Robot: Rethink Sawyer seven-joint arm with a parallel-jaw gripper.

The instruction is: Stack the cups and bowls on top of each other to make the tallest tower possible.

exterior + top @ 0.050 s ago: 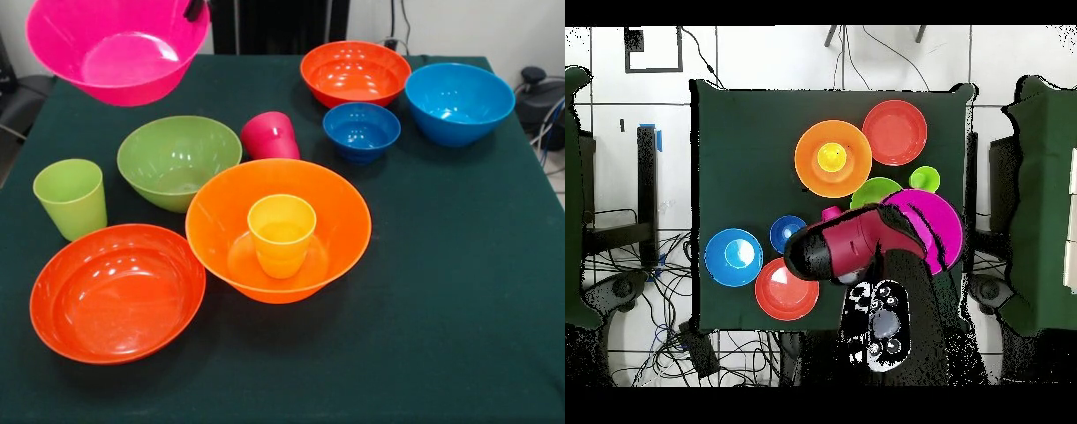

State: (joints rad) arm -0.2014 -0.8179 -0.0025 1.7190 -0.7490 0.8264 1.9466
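Nearest, a shallow red-orange bowl alone on the worktop. Behind, yellow cup inside big orange bowl. Big pink bowl up in the air, rim pinched by the pincer. No tower yet; nearly all left to stack.

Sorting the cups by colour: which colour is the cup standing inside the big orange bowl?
Yellow-orange cup, upright in the big orange bowl; the front view shows it best.
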